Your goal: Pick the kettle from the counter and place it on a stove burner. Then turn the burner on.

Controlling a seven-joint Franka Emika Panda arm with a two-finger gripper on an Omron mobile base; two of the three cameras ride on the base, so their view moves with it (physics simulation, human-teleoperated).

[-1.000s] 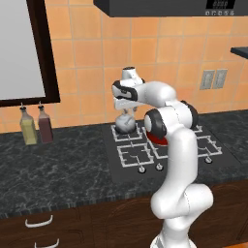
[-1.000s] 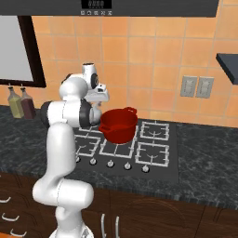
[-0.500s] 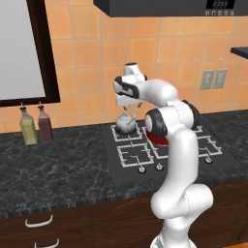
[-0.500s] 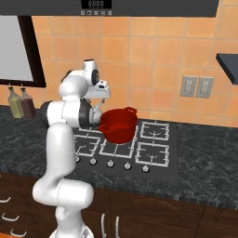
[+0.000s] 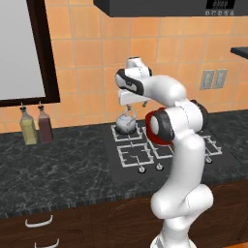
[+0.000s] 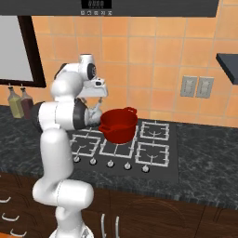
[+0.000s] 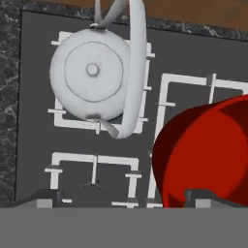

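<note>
The silver-grey kettle (image 5: 127, 124) stands upright on the rear-left stove burner (image 7: 63, 121) of the black cooktop, with its loop handle (image 7: 136, 63) arching over the lid. My gripper (image 5: 131, 103) hangs open just above it, clear of the handle. From the hand view I look straight down on the kettle (image 7: 92, 72), my two fingertips (image 7: 46, 197) spread wide at the bottom edge. From the right base view my arm hides part of the kettle (image 6: 95, 114). The dark marbled counter (image 5: 58, 164) stretches to the left.
A large red pot (image 5: 156, 137) sits on the cooktop right beside the kettle, red pot (image 7: 208, 155). A row of small silver knobs (image 6: 110, 163) lines the cooktop's front. Two bottles (image 5: 36, 127) stand at the back left by the wall. A range hood (image 5: 169, 7) hangs overhead.
My gripper has opened and let go of the kettle's handle, then risen a little. The kettle stays put on the rear-left burner.
</note>
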